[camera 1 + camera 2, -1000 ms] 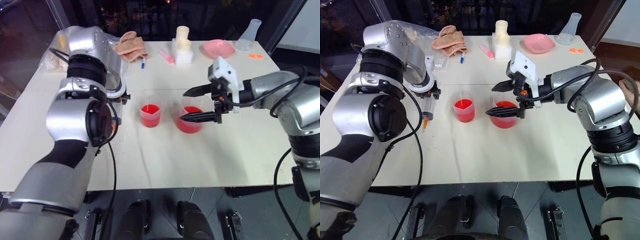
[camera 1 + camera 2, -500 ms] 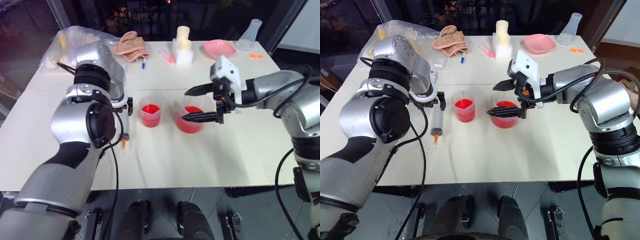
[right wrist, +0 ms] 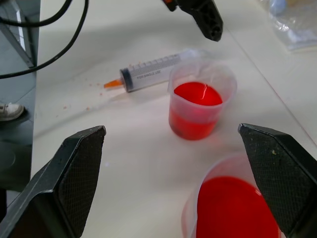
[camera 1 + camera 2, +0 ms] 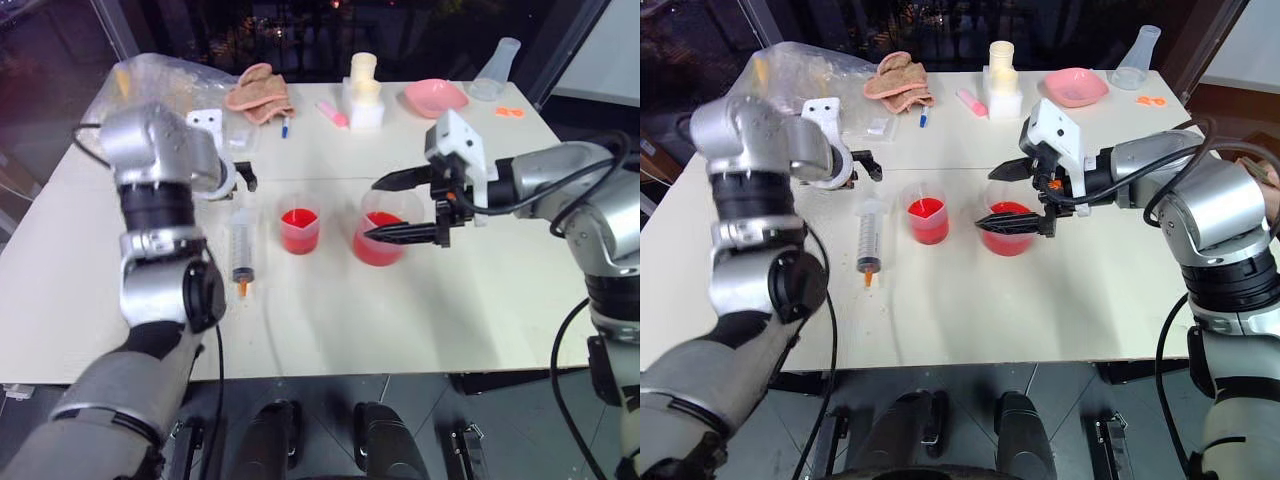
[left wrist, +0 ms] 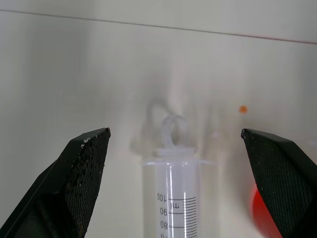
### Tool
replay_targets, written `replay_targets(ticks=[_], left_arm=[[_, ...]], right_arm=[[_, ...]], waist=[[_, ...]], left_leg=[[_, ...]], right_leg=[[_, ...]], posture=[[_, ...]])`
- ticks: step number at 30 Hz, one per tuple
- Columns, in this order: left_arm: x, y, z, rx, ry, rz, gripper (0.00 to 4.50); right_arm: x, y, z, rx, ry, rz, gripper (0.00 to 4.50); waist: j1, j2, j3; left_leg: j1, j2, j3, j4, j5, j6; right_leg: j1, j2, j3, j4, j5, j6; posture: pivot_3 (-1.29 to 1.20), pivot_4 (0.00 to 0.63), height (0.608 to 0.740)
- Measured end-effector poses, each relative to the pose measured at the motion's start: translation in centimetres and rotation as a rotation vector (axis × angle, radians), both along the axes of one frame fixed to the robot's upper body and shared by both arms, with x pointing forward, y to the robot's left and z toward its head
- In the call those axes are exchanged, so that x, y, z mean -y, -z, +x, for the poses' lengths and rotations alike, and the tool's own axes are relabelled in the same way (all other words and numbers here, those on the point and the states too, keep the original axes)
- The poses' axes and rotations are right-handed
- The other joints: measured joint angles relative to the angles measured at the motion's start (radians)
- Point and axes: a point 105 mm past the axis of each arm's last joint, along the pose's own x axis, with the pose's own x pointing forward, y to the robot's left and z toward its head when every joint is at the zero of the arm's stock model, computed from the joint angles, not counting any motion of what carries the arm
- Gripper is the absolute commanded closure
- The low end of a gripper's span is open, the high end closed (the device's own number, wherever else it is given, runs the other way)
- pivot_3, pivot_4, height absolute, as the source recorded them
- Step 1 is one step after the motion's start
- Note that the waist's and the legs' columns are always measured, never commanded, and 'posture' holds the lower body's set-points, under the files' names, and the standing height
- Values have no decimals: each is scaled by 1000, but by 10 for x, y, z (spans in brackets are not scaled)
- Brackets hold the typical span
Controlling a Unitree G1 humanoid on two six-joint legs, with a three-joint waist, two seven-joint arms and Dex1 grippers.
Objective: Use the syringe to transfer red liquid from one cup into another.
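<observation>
The syringe lies flat on the white table, left of the cups, its orange tip toward the front edge. My left gripper hovers open just behind its plunger end, holding nothing. The smaller cup stands mid-table with red liquid in it. To its right is the larger lipped cup, also holding red liquid. My right gripper is open, one finger on each side of the larger cup's upper part. The right wrist view shows the syringe beyond the smaller cup.
Along the back of the table are a crumpled plastic bag, a pink cloth, a pink marker, a white block with a cream bottle, a pink bowl and a clear flask.
My left gripper opened and let go of the syringe, which went from hanging tip-down to lying on the table. The left arm drew back and left. The right arm kept still.
</observation>
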Motion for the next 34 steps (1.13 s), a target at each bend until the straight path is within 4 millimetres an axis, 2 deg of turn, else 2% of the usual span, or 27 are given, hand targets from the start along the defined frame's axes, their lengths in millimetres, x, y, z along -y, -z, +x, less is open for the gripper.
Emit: replay_targets(ticks=[2,3,6,8,11,15,18,23,34], left_arm=[[-10,11,-11,25,26,24,22],[-12,10,-16,49,40,38,22],[-14,-7,-29,160,72,110,22],[-13,-9,-37,203,90,130,22],[-10,6,-53,209,122,131,22],[-15,21,-70,194,137,132,22],[-14,20,-76,216,159,122,22],[-15,1,-83,355,164,190,22],[-10,7,-94,385,245,146,22]], right_arm=[[4,3,-3,-15,-1,-4,0],[7,4,-5,-22,-3,-5,0],[9,5,-9,-24,-10,-3,0],[10,6,-13,-27,-19,4,0],[11,10,-16,-38,-20,7,0],[12,13,-17,-47,-14,13,0],[12,13,-17,-45,-15,13,0],[11,18,-19,-49,-17,7,0],[14,18,-26,-71,-17,-11,0]], waist=[[-1,0,0],[0,0,0],[5,0,0],[5,0,0],[4,0,0],[0,0,0],[4,0,0],[5,0,-1],[5,0,-1]], left_leg=[[-1,0,0,0,1,-1],[-1,0,0,0,1,-1],[1,0,0,1,1,-1],[2,0,0,1,1,-1],[3,0,0,1,1,-1],[3,0,0,1,1,-1],[4,0,0,2,2,-1],[4,0,0,2,2,-1],[4,1,0,2,0,2]], right_leg=[[-1,0,0,0,0,0],[-1,0,0,1,0,0],[1,0,0,0,0,0],[3,0,0,-1,0,0],[3,1,0,0,0,-1],[3,1,0,1,0,-1],[5,1,0,0,0,-1],[5,1,0,-1,0,-2],[6,1,0,-1,-1,-3]], posture=[[0,150,740],[0,150,740],[0,150,740],[0,150,740],[0,150,740],[0,150,740],[0,150,740],[0,150,740],[0,150,740]])
